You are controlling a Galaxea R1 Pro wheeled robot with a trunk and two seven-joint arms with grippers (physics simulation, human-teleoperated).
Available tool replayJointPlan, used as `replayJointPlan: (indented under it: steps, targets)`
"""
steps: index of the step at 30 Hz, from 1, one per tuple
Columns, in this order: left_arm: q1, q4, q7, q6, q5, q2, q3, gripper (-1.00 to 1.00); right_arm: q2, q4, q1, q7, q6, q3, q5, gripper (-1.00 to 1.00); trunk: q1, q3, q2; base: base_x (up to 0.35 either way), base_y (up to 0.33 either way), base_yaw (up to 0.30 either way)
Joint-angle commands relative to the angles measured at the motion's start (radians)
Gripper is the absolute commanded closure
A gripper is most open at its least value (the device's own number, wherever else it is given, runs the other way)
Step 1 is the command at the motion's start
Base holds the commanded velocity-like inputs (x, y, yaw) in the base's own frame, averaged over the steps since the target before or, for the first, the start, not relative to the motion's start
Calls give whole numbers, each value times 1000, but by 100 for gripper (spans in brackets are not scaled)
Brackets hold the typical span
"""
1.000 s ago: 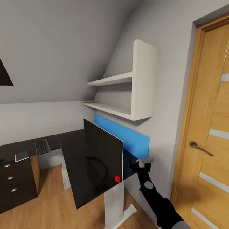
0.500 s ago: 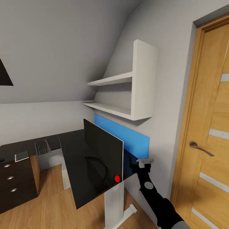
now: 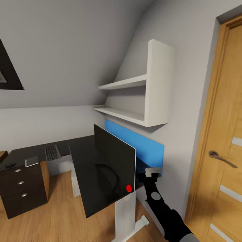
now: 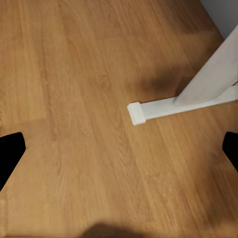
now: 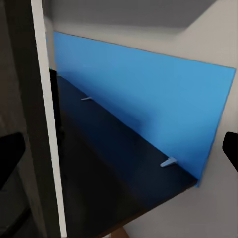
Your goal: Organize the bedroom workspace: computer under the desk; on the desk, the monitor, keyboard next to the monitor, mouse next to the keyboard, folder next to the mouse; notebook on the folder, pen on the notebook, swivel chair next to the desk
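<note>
The black monitor [image 3: 114, 151] with a red dot stands on the near end of the black desk [image 3: 79, 158]. Farther along the desk lie the keyboard [image 3: 52, 153], a small grey notebook [image 3: 32, 161] and a dark mouse [image 3: 10, 165]. My right gripper [image 3: 149, 173] is at the desk's end, just behind the monitor. The right wrist view shows this gripper [image 5: 119, 148] open and empty, facing the desk top [image 5: 114, 163] and the monitor's edge [image 5: 47, 124]. My left gripper [image 4: 119, 148] hangs open over the wooden floor.
A bright blue upright panel [image 3: 134, 148] on small white brackets lines the desk's wall side. White wall shelves [image 3: 148, 90] hang above it. A wooden door [image 3: 228, 144] is at the right. Black drawers [image 3: 22, 185] sit under the desk, away from its white pedestal leg [image 3: 126, 215] and foot [image 4: 163, 106].
The whole head picture has shifted right and slightly up, so the camera has turned left. The right arm keeps its place by the desk end.
</note>
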State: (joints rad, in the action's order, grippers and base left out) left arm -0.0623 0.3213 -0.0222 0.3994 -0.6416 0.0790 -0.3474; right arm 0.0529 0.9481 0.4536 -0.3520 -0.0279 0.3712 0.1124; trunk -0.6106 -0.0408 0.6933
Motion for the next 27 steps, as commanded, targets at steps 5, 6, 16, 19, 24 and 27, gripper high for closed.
replayJointPlan:
  steps: [5, 6, 16, 19, 24, 27]
  targets:
    - [-1, -1, -2, 4, -9, 1, -8, -100, 2, 0, 0, -7, -4, 3, 10, -100, 0, 5, 1, 0, -22, 229]
    - [-1, -1, -2, 4, -10, 1, -8, -100, 2, 0, 0, -7, -5, 3, 10, -100, 0, 6, 1, 0, -180, 235]
    - [-1, -1, -2, 4, -10, 1, -8, -100, 2, -2, 0, -7, -6, 3, 10, -100, 0, 15, 1, 0, -262, 236]
    - [-1, -1, -2, 4, -10, 0, -8, -100, 2, -3, 0, -7, -7, 3, 10, -100, 0, 18, 1, 0, -298, 237]
    - [-1, -1, -2, 4, -10, -3, -8, -100, 2, -5, 0, -7, -15, 3, 10, -100, 0, 22, 1, 0, -303, 237]
    - [-1, -1, -2, 4, -10, -3, -8, -100, 3, -6, 0, -8, -20, 4, 9, -100, 0, 25, 1, 0, -305, 237]
